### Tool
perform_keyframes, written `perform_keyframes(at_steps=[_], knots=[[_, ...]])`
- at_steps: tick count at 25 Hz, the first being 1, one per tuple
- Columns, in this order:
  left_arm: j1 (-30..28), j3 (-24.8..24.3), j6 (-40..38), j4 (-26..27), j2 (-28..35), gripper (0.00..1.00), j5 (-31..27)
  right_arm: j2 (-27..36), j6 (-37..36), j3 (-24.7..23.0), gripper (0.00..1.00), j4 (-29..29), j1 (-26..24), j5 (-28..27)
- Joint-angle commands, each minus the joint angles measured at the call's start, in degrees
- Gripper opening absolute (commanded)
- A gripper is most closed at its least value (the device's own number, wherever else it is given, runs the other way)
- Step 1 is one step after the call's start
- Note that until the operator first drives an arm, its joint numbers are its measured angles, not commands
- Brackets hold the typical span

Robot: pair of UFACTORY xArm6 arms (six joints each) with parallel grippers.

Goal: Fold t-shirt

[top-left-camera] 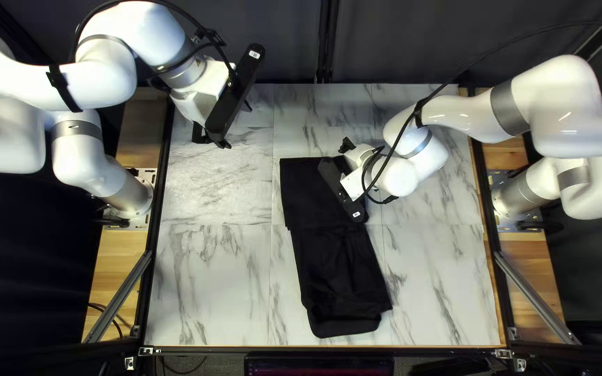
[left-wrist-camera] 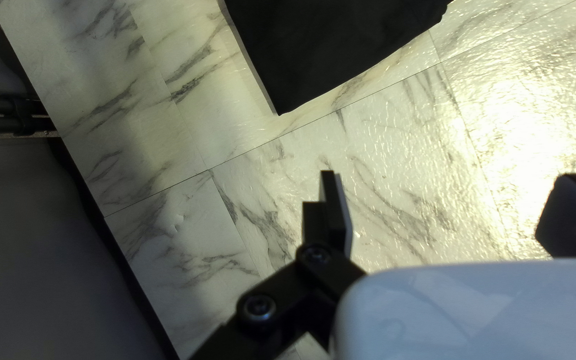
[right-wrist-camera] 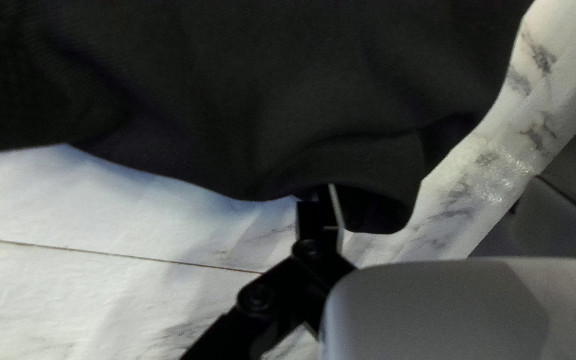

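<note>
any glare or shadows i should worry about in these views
Left wrist view: strong glare washes out part of the white marble-patterned tabletop; right wrist view: a small glare patch beside the black cloth t-shirt, soft shadow on the tabletop by its edge; top left view: no harsh glare, but the shirt's folds are faint, black on black

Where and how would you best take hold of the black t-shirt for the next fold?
Probably pinch the far left corner of the t-shirt, bringing the left hand in low from the shirt's left side. The corner lies flat and square, pointing toward that open hand, so one finger should slide underneath. The right hand is already at the opposite long edge, where cloth bulges up.
</note>
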State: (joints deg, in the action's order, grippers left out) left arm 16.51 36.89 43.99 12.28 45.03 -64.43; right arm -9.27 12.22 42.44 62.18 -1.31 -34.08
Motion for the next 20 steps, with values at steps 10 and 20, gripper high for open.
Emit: perform_keyframes(at_steps=[10, 20], knots=[[0.0, 0.0, 0.0, 0.0, 0.0, 1.0, 0.0, -0.6, 0.22, 0.76, 0.0, 0.83, -0.14, -0.44], [0.0, 0.0, 0.0, 0.0, 0.0, 1.0, 0.0, 1.27, 1.75, -1.34, 0.0, 0.16, 1.11, -0.96]])
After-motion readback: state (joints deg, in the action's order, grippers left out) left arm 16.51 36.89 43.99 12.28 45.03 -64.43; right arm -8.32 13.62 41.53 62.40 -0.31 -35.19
